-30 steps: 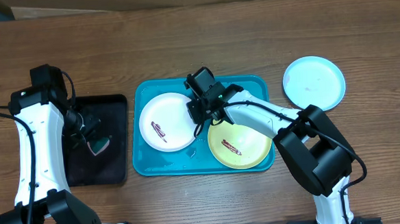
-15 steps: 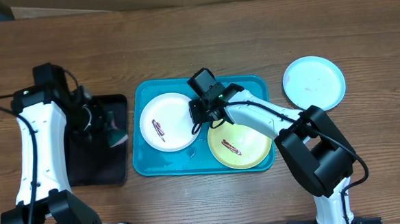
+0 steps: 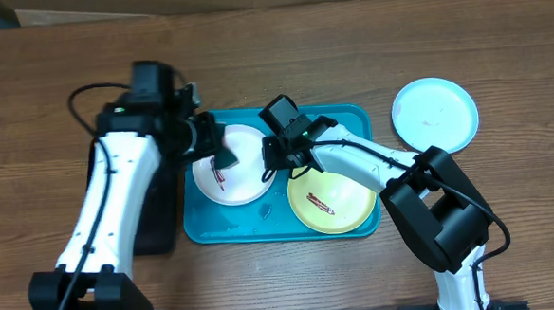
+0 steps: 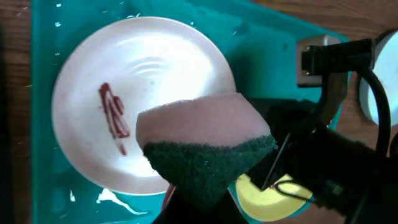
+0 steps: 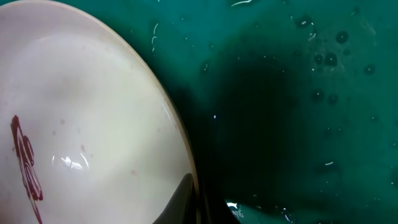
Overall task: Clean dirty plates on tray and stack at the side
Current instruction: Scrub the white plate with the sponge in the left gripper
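— How is the left gripper [image 3: 222,156] held?
— It is clamped on a green-padded sponge [image 4: 205,134]. The white plate [image 4: 155,68], with its red smear [image 4: 114,115], is seen just beneath it on the tray [image 3: 351,118].
— And the right gripper [image 3: 275,160]?
— Its jaws are pressed together at that plate's rim; whether the rim is pinched cannot be told. The yellow-green plate [image 3: 341,194] lies just beside it, and the light blue plate [image 3: 434,113] well apart, off the tray.

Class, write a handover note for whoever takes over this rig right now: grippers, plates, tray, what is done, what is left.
Left gripper: shut on sponge, above white plate.
Right gripper: shut at that plate's right rim; grip unclear.
White and yellow-green plate lie smeared on tray.
Done: light blue plate beside the tray, looks clean.
Left: wipe both, stack them there.
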You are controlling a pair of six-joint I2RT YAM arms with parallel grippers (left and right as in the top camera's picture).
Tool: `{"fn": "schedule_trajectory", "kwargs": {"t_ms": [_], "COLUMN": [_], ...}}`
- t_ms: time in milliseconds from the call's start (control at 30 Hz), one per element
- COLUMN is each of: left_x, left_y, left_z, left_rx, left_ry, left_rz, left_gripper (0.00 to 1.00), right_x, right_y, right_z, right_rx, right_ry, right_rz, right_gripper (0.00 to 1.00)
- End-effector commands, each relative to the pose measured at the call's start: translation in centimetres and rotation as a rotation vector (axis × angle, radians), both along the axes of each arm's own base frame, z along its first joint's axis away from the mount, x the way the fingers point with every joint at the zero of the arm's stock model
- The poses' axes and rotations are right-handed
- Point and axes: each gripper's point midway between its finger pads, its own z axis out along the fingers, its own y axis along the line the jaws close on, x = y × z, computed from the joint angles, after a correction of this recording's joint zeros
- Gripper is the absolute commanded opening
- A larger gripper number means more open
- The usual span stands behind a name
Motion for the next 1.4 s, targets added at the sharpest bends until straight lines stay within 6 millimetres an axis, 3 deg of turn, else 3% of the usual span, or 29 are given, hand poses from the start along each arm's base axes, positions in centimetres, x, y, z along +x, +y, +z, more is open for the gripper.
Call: {"fn": "schedule_trajectory", "kwargs": {"t_ms": [0,167,333,533,667,800,1000,1067,1167,1233,1367], "left_x": [0.7,1.7,2.1,2.5,2.6,2.5,2.1,1.8,1.1,0.6,-0.4], "left_y": [-0.9,-2.5,-0.7,1.0,0.7,0.5,-1.8,-1.8,-0.7,1.0,5.8], "left_z": [-1.4,-3.8,-6.4,-7.1,-7.2,-8.6,-12.1,-13.9,-16.3,-17.5,-17.6], "left_rx": [0.075,0.126,0.150,0.093,0.032,0.041,-0.047,-0.028,0.049,0.133,0.362], "left_ry": [0.029,0.032,0.108,0.148,0.152,0.181,0.250,0.287,0.338,0.372,0.403], "left_rz": [0.115,0.079,0.164,0.193,0.150,0.128,0.004,-0.001,0.010,0.030,0.079], "left_gripper": [0.04,0.04,0.04,0.04,0.04,0.04,0.04,0.04,0.04,0.04,0.04], "right_x": [0.0,-0.1,-0.3,-0.1,0.3,0.4,0.4,0.3,0.3,0.3,0.2], "right_y": [-1.0,-1.0,-1.2,-1.6,-1.6,-1.4,-1.5,-1.5,-1.5,-1.6,-1.6], "right_z": [-0.8,-0.8,-0.9,-1.0,-0.8,-0.8,-0.8,-0.8,-0.8,-0.8,-0.9], "right_rx": [-0.023,-0.024,-0.034,-0.053,-0.052,-0.046,-0.050,-0.050,-0.050,-0.052,-0.055], "right_ry": [0.026,0.026,0.037,0.023,0.006,0.000,0.003,0.004,0.004,0.006,0.008], "right_rz": [-0.085,-0.085,-0.085,-0.095,-0.100,-0.100,-0.100,-0.100,-0.100,-0.099,-0.099], "right_gripper": [0.04,0.04,0.04,0.04,0.04,0.04,0.04,0.04,0.04,0.04,0.04]}}
